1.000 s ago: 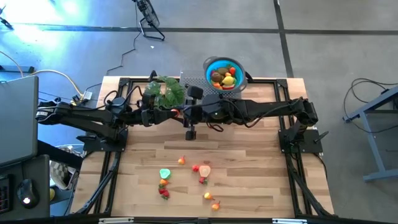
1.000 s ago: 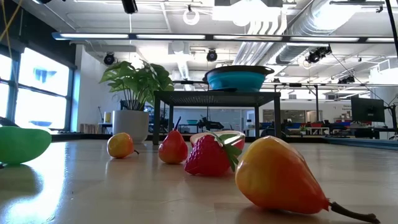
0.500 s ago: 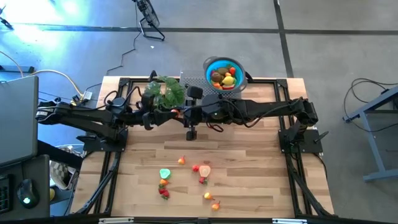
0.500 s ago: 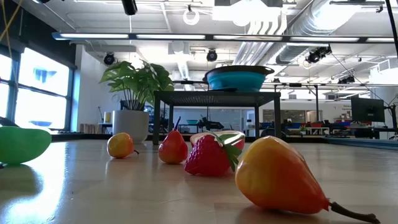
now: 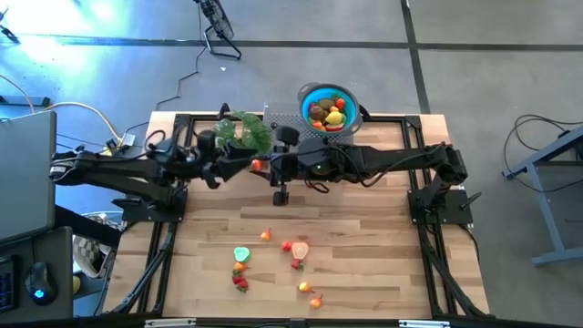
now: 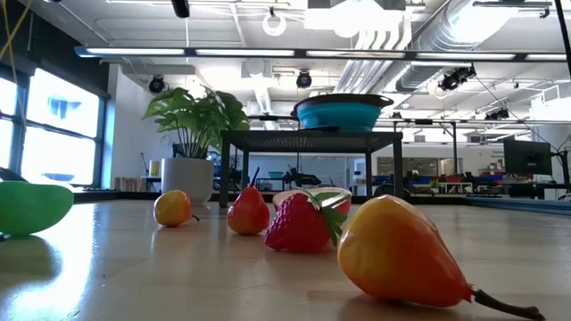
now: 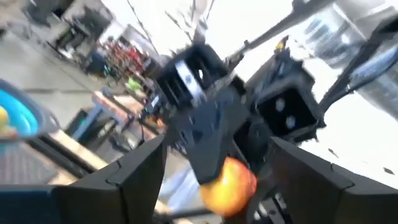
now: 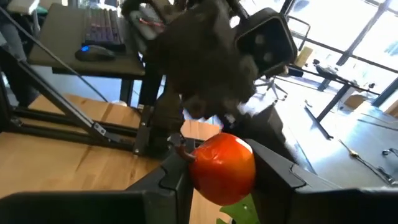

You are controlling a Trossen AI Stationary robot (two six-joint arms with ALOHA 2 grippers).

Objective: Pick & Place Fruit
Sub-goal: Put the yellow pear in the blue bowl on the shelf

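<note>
A: Wooden counter (image 5: 364, 264) carries both arms, meeting mid-air beside the potted plant (image 5: 242, 134). Which pincer has the fruit?

B: The right pincer (image 8: 217, 180) is clamped on a red-orange apple (image 8: 222, 168). The left pincer (image 7: 217, 168) faces it, fingers spread clear on both sides.

A: Other fruit?

B: Loose pieces (image 5: 293, 248) lie well below the pincers; more fill the blue bowl (image 5: 328, 107) just behind.

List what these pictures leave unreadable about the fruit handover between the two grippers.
- High view: the red-orange fruit is a speck between the left gripper and right gripper; contact is too small to judge.
- Left wrist view: motion blur smears the fruit.
- Low view: neither gripper shows; both hang above the frame.
</note>
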